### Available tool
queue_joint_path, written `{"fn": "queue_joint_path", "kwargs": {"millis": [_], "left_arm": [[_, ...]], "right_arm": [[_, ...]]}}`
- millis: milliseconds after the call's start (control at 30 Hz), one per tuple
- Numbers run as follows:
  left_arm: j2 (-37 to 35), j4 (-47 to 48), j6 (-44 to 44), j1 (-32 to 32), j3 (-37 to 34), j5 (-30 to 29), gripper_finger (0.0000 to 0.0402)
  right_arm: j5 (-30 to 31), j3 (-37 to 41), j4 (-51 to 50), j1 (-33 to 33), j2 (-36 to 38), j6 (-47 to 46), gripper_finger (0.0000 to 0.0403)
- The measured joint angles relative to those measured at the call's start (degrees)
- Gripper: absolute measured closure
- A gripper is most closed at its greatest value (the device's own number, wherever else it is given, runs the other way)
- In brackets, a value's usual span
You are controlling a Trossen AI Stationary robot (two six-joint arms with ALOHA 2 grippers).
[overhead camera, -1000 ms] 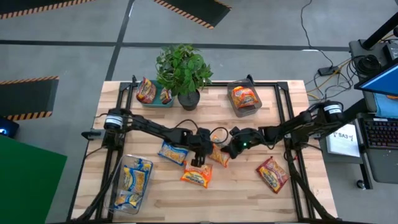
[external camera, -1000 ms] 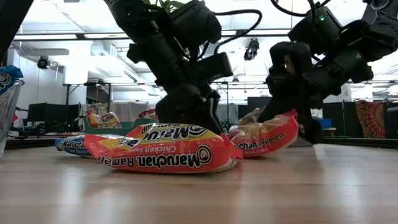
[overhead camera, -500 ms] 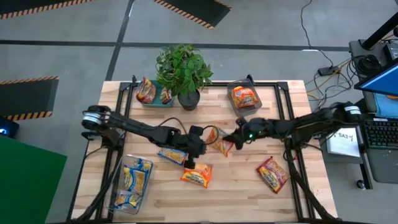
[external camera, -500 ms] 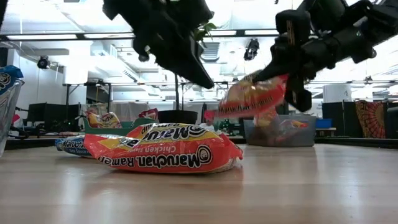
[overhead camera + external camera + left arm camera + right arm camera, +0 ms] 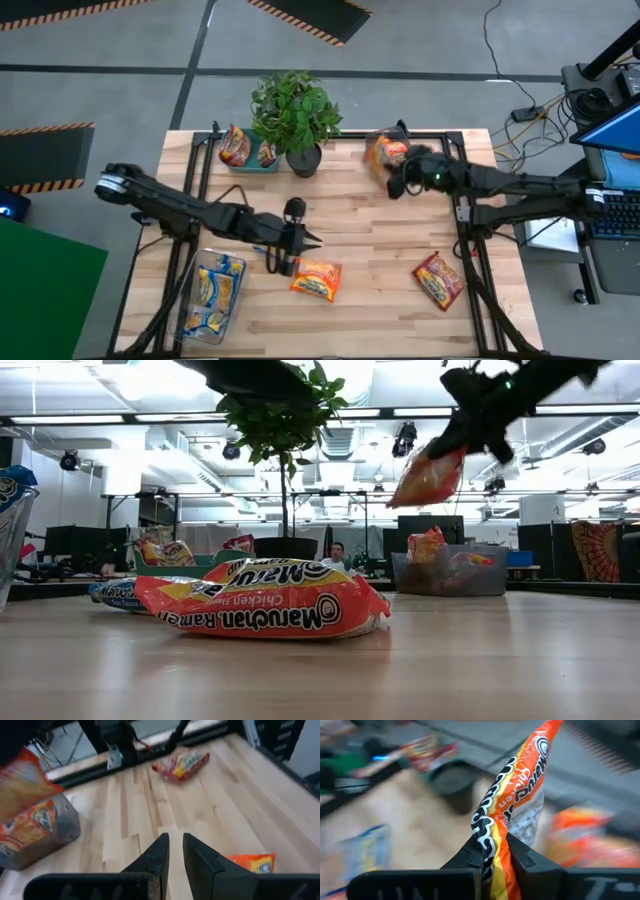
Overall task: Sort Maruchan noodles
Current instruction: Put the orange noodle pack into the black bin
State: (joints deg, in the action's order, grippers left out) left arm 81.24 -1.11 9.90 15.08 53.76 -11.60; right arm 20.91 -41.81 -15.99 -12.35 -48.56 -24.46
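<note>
Lifted toward the clear bin [image 5: 403, 176], right tool [image 5: 392, 172] pinches an orange packet [image 5: 512, 815]

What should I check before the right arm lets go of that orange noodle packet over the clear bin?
1. Grip: right tool shut on the orange Maruchan packet, pinched at one edge: ok.
2. Packet lifted off the table: ok.
3. Packet over the clear bin at the table's back right: looks so from above, exact alignment cannot tell.
4. Bin has room: it already holds orange packets, spare space cannot tell.
5. Left tool empty, nearly shut, apart from the bin: ok.
6. Potted plant clear of the packet: ok.
</note>
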Motion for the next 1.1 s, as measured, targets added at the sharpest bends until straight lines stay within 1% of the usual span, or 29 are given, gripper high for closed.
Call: {"fn": "queue_joint_path", "kwargs": {"millis": [100,167,200,267,533,600,700,800,933,1100], "left_arm": [[-2.2,-2.3,-0.1,-0.1,-2.4,0.0,0.0364],[-3.3,-3.9,-0.1,-0.1,-3.6,-0.1,0.0364],[-3.8,-4.5,-0.1,-0.1,-4.2,-0.1,0.0364],[-4.4,-5.7,-0.1,-0.1,-5.2,-0.1,0.0364],[-4.5,-5.9,-0.1,-0.1,-5.4,-0.1,0.0364],[-4.5,-5.8,-0.1,-0.1,-5.4,-0.1,0.0364],[-4.5,-5.6,-0.1,-0.1,-5.4,-0.1,0.0364],[-4.5,-5.4,-0.1,-0.1,-5.4,-0.1,0.0364],[-4.5,-5.3,-0.1,-0.1,-5.4,0.0,0.0364],[-4.5,-5.2,0.0,-0.1,-5.4,0.0,0.0364]], "right_arm": [[9.8,-6.4,-9.7,-1.4,-1.5,5.6,0.038],[15.2,-9.8,-14.7,-2.7,-3.1,7.6,0.038],[17.0,-11.0,-16.7,-3.5,-4.1,8.3,0.038],[18.1,-12.7,-18.5,-5.4,-6.0,9.1,0.038],[17.4,-13.3,-17.5,-14.2,-16.6,13.0,0.038],[15.2,-12.8,-16.4,-16.5,-19.5,14.3,0.038],[10.1,-12.1,-14.4,-19.0,-23.5,14.7,0.038],[5.8,-12.1,-10.5,-19.8,-26.1,14.7,0.038],[1.0,-12.1,-4.6,-19.8,-27.9,14.2,0.038],[0.1,-11.4,-3.4,-19.8,-29.0,12.4,0.038]]}}
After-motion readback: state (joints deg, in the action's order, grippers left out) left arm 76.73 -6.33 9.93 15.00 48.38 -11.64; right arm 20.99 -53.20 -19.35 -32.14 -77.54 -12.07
